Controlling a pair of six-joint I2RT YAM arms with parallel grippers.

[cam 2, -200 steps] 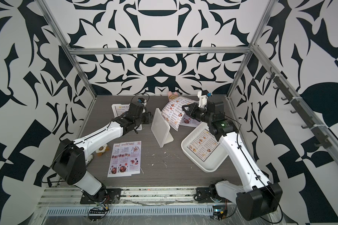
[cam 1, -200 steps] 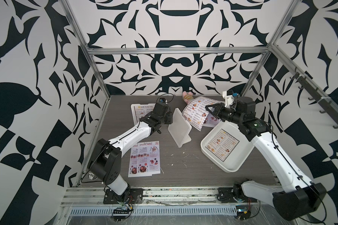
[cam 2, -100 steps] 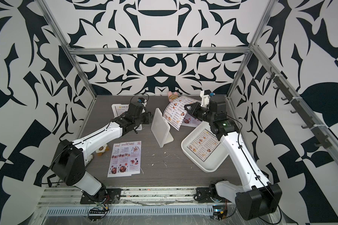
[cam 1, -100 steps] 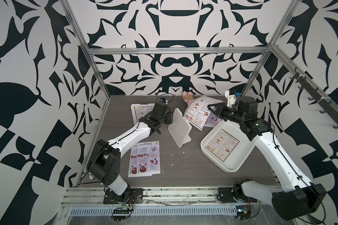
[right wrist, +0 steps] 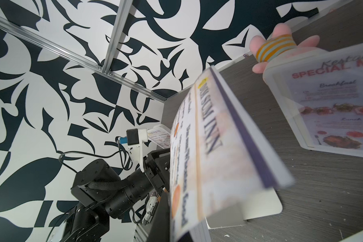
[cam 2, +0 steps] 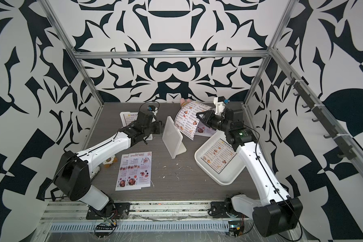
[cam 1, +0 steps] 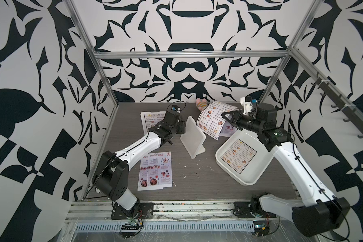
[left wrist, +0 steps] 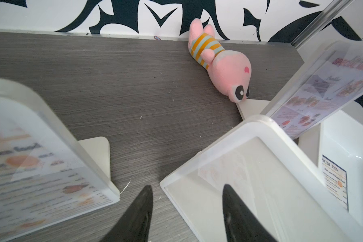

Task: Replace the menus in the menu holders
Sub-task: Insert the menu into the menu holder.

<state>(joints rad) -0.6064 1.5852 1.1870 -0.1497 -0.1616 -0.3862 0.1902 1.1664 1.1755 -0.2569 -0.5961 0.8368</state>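
White menu (cam 1: pixel 210 119), curled, long axis near-to-far, heading toward back wall (cam 1: pixel 187 73)

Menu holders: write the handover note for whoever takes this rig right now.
Left gripper: open, at the empty middle holder.
Right gripper: shut on a curled DIM SUM INN menu, held in the air.
Done: far-left holder shows DIM SUM INN; two SPECIAL MENU sheets lie on the table.
To do: load the held menu; swap the third holder's SPECIAL MENU for the sheet in the tray.

A curled DIM SUM INN menu (cam 1: pixel 211 119) is raised beside the standing white holder (cam 1: pixel 192 138), two pink menus (cam 1: pixel 156 170) flat nearby.
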